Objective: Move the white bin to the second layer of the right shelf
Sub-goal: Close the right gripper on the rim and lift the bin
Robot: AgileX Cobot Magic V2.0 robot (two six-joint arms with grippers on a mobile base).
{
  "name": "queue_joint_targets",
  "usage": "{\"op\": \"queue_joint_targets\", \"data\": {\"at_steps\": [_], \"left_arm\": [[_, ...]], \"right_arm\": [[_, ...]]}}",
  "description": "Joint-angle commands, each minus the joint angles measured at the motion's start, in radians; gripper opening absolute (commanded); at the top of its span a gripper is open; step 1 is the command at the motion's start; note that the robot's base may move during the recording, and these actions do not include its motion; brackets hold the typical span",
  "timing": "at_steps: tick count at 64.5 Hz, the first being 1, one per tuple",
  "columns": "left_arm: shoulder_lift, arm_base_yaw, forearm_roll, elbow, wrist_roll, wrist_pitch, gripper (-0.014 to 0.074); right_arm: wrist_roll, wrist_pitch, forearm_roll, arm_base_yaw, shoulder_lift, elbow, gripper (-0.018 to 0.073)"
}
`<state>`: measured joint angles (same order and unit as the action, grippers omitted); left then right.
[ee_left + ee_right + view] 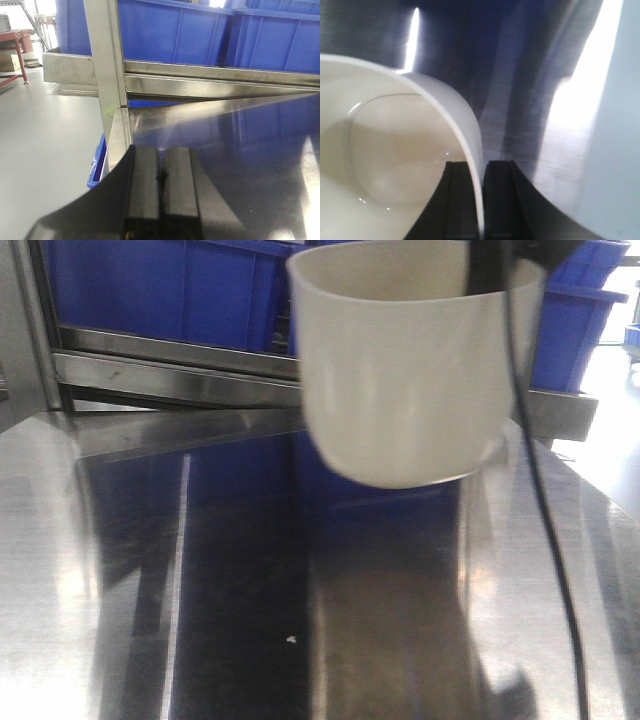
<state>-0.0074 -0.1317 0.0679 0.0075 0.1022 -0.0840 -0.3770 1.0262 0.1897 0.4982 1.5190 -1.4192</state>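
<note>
Inspection finds the white bin (400, 370) in the upper right of the front view, its rounded base well clear of the steel table (150, 590). Its mouth tips slightly toward the camera. The right gripper (482, 172) is clamped narrowly on the bin's side wall, one finger inside the tub and one outside, with the rim edge running between them. The bin's interior is bare. A black cable (545, 520) hangs down past the bin's right side. Behind the bin, blue crates (150, 290) sit on a rack level fronted by a steel rail (170, 370). The left gripper (162, 155) has its fingers pressed together on nothing, hanging over the table's left edge beside the rack's upright post (107, 65), with grey floor (45, 150) beyond.
</note>
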Motion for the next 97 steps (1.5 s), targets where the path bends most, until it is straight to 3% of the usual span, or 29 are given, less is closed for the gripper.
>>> {"op": "queue_joint_targets", "data": {"at_steps": [1, 19, 31, 39, 53, 68, 97], "left_arm": [[-0.014, -0.005, 0.006, 0.037, -0.003, 0.084, 0.0085], [-0.014, -0.005, 0.006, 0.037, -0.003, 0.084, 0.0085], [-0.014, -0.005, 0.006, 0.037, -0.003, 0.084, 0.0085], [-0.014, -0.005, 0.006, 0.037, -0.003, 0.084, 0.0085], [-0.014, -0.005, 0.006, 0.037, -0.003, 0.084, 0.0085], [-0.014, -0.005, 0.006, 0.037, -0.003, 0.084, 0.0085], [-0.014, -0.005, 0.006, 0.037, -0.003, 0.084, 0.0085]], "right_arm": [[0.053, -0.116, 0.026, -0.061, -0.107, 0.052, 0.0048], [0.074, -0.302, -0.09, -0.3, -0.322, 0.289, 0.0048], [0.079, -0.318, -0.113, -0.389, -0.434, 0.417, 0.0048], [0.117, -0.321, -0.118, -0.399, -0.501, 0.49, 0.0048], [0.333, -0.341, -0.147, -0.399, -0.598, 0.566, 0.0048], [0.334, -0.332, -0.227, -0.399, -0.669, 0.567, 0.0048], [0.262, -0.289, -0.217, -0.407, -0.728, 0.608, 0.0048]]}}
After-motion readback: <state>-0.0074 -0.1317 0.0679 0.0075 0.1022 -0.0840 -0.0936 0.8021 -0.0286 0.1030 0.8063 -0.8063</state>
